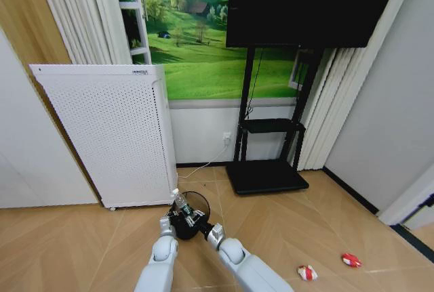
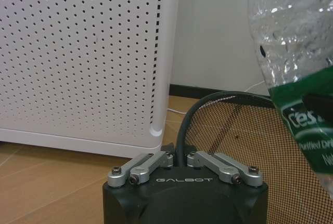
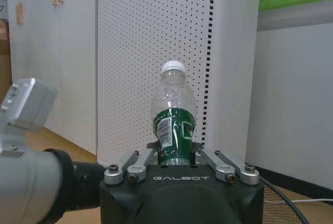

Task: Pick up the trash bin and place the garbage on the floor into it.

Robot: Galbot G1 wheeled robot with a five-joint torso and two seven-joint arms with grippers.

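Observation:
The black wire-mesh trash bin (image 1: pixel 196 211) hangs just above the floor (image 1: pixel 81 244) in front of me, and my left gripper (image 2: pixel 179 157) is shut on its rim (image 2: pixel 218 96). My right gripper (image 3: pixel 174 154) is letting go of a clear plastic bottle (image 3: pixel 174 115) with a green label and white cap, held upright over the bin's opening. The bottle (image 2: pixel 294 73) looms close beside the rim in the left wrist view. Two crumpled red-and-white wrappers (image 1: pixel 307 273) (image 1: pixel 351 260) lie on the floor to my right.
A tall white perforated appliance (image 1: pixel 108 133) stands just behind the bin on the left. A black TV stand (image 1: pixel 268 170) with a screen sits against the back wall, and a white cable (image 1: pixel 203 167) trails along the floor.

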